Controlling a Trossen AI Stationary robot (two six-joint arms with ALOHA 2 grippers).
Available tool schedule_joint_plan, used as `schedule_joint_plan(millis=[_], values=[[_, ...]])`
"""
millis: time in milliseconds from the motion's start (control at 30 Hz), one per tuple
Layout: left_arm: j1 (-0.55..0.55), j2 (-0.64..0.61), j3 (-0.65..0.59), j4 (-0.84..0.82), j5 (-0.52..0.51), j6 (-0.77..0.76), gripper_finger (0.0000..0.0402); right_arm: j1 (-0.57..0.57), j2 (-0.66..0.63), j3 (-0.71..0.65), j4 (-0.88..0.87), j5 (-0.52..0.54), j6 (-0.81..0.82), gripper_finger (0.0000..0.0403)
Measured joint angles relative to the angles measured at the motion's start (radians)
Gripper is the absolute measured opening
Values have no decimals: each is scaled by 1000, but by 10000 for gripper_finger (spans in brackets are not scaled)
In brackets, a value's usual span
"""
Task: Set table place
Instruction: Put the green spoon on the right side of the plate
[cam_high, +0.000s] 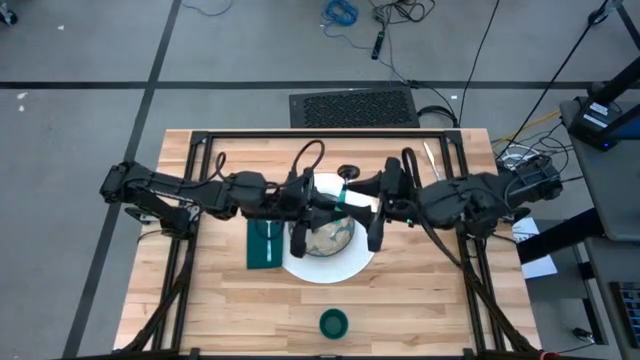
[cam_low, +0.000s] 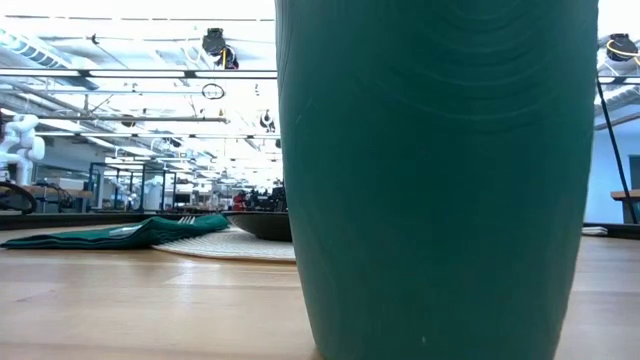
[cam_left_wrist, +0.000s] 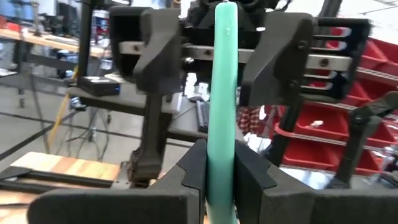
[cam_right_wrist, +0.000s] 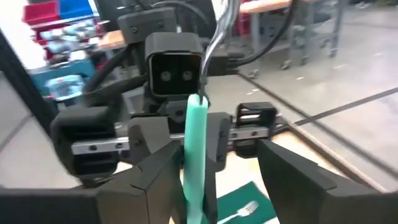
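Note:
The teal-handled spoon (cam_high: 345, 196) is held in the air over the far part of the white plate (cam_high: 325, 268), where the speckled bowl (cam_high: 330, 238) sits. My left gripper (cam_high: 322, 203) is shut on its handle. My right gripper (cam_high: 372, 208) is open, with one finger on each side of the handle (cam_right_wrist: 196, 155); I see no touch. The dark green napkin (cam_high: 265, 242) lies left of the plate with the fork (cam_right_wrist: 239, 211) on it. The green cup (cam_high: 333, 322) stands near the front edge and fills the low view (cam_low: 440, 180). My left gripper pinches the spoon's teal handle (cam_left_wrist: 221, 163) between its two fingers, away from the end that joins the metal stem (cam_right_wrist: 216, 37). The fingers come level from the table's left and lie across the handle. The spoon is lifted clear, its bowl toward the far edge.
A thin silver piece (cam_high: 429, 155) lies at the table's far right, behind my right arm. The low view shows the napkin (cam_low: 110, 235), plate rim (cam_low: 230, 247) and bowl (cam_low: 262, 225) behind the cup. Bare wood lies near the front edge on both sides of the cup.

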Motion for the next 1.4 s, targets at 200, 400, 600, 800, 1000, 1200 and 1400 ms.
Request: schedule_joint_plan(millis=[200, 400, 600, 800, 1000, 1200, 1400], values=[[0, 0, 0, 0, 24, 1, 30, -36, 0, 0, 42, -137, 15, 174], [0, 0, 0, -2, 24, 1, 30, -34, -8, 0, 38, -160, 6, 129], [0, 0, 0, -4, 24, -3, 30, -34, -26, 0, 30, -154, 9, 122], [1, -11, 0, 0, 18, -5, 30, -33, -38, 0, 19, -153, -4, 133], [6, -11, 0, -48, -56, -4, 30, -32, -37, 0, 23, -108, -4, 131], [9, -11, 0, -59, -85, 4, 30, -32, -36, 0, 23, -40, -10, 130], [8, -11, 0, -63, -77, 19, 30, -32, -32, 0, 20, -24, -5, 130]])
